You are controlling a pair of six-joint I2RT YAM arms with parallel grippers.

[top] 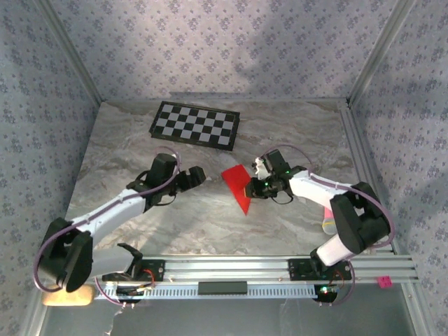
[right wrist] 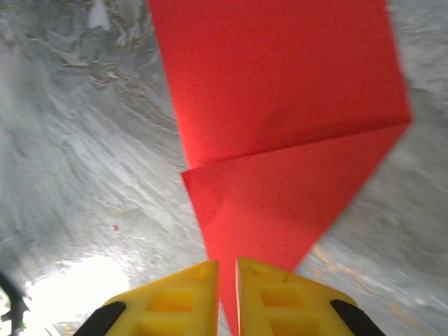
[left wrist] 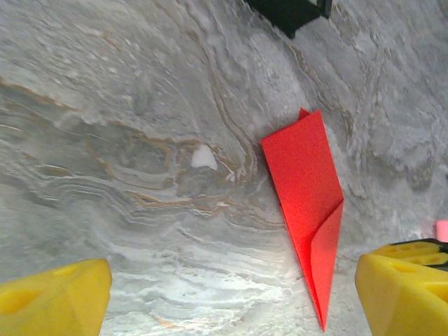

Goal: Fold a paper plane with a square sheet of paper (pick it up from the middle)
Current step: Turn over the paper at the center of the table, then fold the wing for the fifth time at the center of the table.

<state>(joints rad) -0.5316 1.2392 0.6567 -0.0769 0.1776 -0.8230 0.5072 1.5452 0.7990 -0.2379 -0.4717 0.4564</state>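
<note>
I see the left gripper (left wrist: 231, 297) with its yellow fingers (left wrist: 56, 301) spread wide and nothing between them, hovering over the grey marbled table (left wrist: 140, 175). The bright red paper sheet (left wrist: 308, 203), folded into a long pointed shape with a diagonal flap, lies on the table just ahead, nearer its right finger. The right gripper (right wrist: 226, 294) has its fingers almost together, hovering over the sheet's narrow end. From above, the sheet sits mid-table between both grippers, with the black-and-white checkerboard (top: 194, 124) beyond it.

Red paper (right wrist: 280, 91) is cut off above, its tip hidden beneath right gripper's fingers (right wrist: 175, 301)
</note>
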